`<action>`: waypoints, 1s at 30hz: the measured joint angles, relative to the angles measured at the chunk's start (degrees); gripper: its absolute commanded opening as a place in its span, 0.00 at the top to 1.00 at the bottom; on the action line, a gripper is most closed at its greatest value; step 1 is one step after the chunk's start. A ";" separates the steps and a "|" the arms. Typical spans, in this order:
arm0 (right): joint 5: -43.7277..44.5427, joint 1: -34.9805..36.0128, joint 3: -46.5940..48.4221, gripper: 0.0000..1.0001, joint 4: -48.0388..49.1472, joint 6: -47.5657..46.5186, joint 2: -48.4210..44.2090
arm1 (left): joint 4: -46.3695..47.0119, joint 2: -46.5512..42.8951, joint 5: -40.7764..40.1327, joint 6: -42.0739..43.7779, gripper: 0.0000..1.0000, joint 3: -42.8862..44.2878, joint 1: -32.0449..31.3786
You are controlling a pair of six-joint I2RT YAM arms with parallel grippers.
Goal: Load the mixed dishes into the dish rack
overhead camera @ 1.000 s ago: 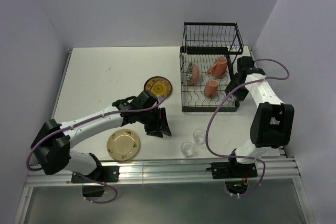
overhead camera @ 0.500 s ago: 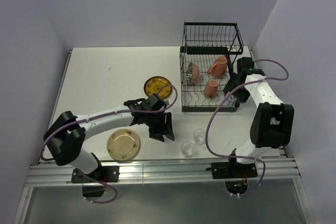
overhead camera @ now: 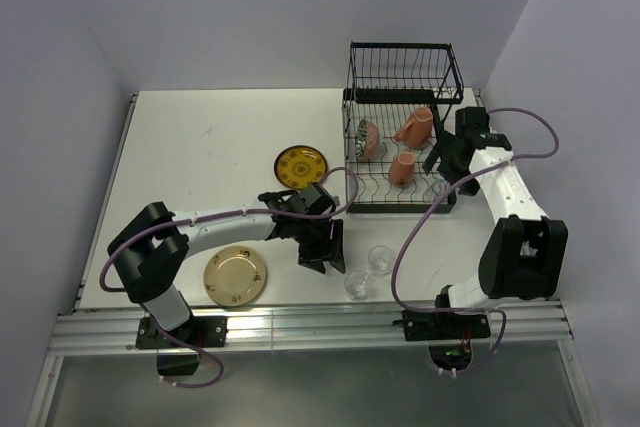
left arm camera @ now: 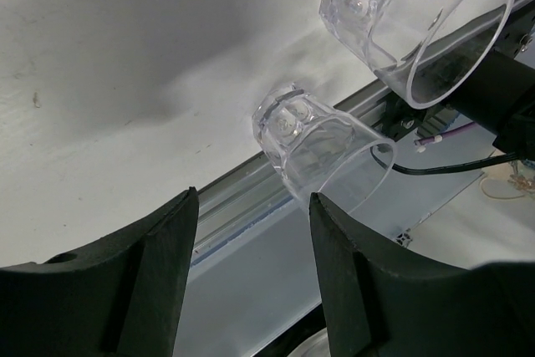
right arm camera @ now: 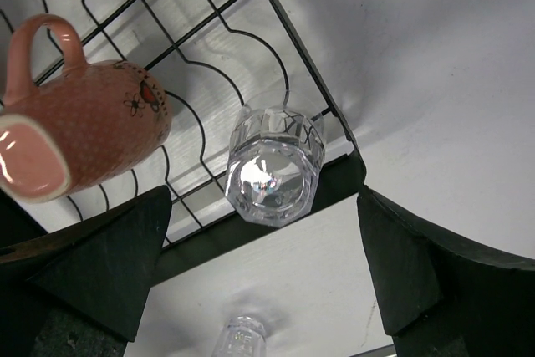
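Note:
The black wire dish rack (overhead camera: 400, 77) stands at the back right. It holds a dark patterned bowl (overhead camera: 367, 138), two orange-and-white mugs (overhead camera: 415, 127) (overhead camera: 402, 168) and a clear glass (overhead camera: 437, 190) in its front right corner. My right gripper (overhead camera: 438, 157) is open and empty just above that glass (right arm camera: 273, 165), with a mug (right arm camera: 84, 131) to its left. Two clear glasses (overhead camera: 357, 283) (overhead camera: 379, 259) stand on the table. My left gripper (overhead camera: 326, 247) is open and empty just left of them; the nearer glass (left arm camera: 322, 148) lies ahead of its fingertips (left arm camera: 185, 206), apart from them.
A yellow patterned plate (overhead camera: 300, 162) lies on the table left of the rack. A tan speckled plate (overhead camera: 236, 276) lies near the front edge, beside my left forearm. The metal rail (overhead camera: 300, 322) runs along the table's near edge, close in front of the two glasses.
My left gripper has moved right and toward the front edge, closing in on the two loose glasses. My right gripper has drawn back slightly from the rack's front right corner.

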 measured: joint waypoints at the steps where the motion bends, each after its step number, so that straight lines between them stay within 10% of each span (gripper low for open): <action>1: -0.09 0.04 0.00 0.00 -0.15 0.00 -0.61 | 0.00 0.00 -0.02 0.00 0.39 0.02 -0.26; 17: -3.10 2.73 0.55 0.00 -3.61 0.11 -12.22 | -0.22 4.31 -0.50 -0.02 0.44 2.29 -4.17; 23: -3.98 8.74 0.70 0.00 -5.92 1.25 -18.23 | 0.17 10.14 1.73 0.52 1.00 3.41 -5.01; 30: -8.50 14.12 7.85 0.00 -11.21 2.97 -22.01 | -6.71 8.66 -2.01 3.74 1.00 6.43 -4.20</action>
